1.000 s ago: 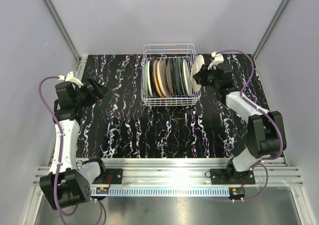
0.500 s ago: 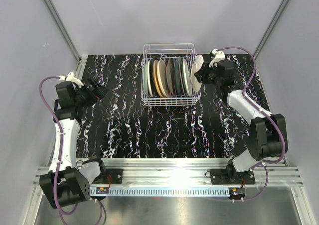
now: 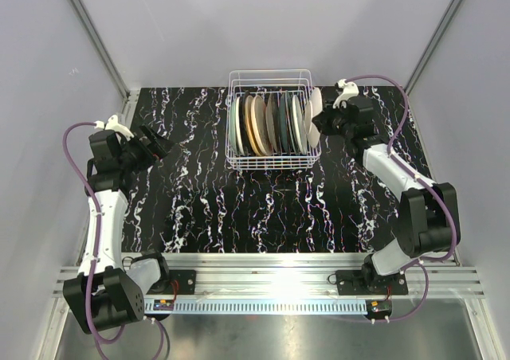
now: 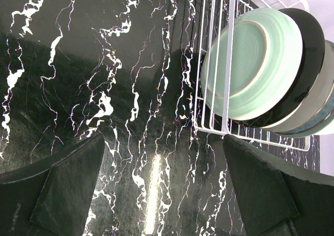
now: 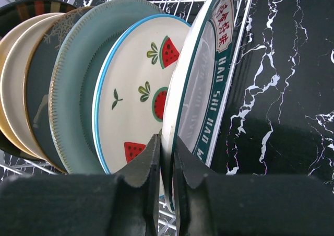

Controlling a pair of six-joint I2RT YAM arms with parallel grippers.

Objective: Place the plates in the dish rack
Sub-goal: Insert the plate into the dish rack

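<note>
We see the dish rack (image 3: 269,72), a basket of thin white wire with grid walls, at the far middle of the table (image 3: 207,193), whose glossy black top is veined with white like marble; the plates (image 3: 267,125) stand on edge in it, packed face to face, round and glazed. The right gripper (image 5: 166,157) is clamped on the lower rim of a white plate with a dark green rim (image 5: 201,90) and lettering we cannot read in full; it stands at the right end of the rack, though we cannot tell whether it is inside the wall or against it. Beside it is a blue-edged watermelon plate (image 5: 141,90); the plates beyond overlap and are cut off. The left gripper (image 4: 163,139) hangs over bare table left of the rack, its dark, rough-padded fingers (image 4: 68,184) spread wide; through the wires it sees a ridged pale green plate (image 4: 250,63) and a black plate (image 4: 308,53).
</note>
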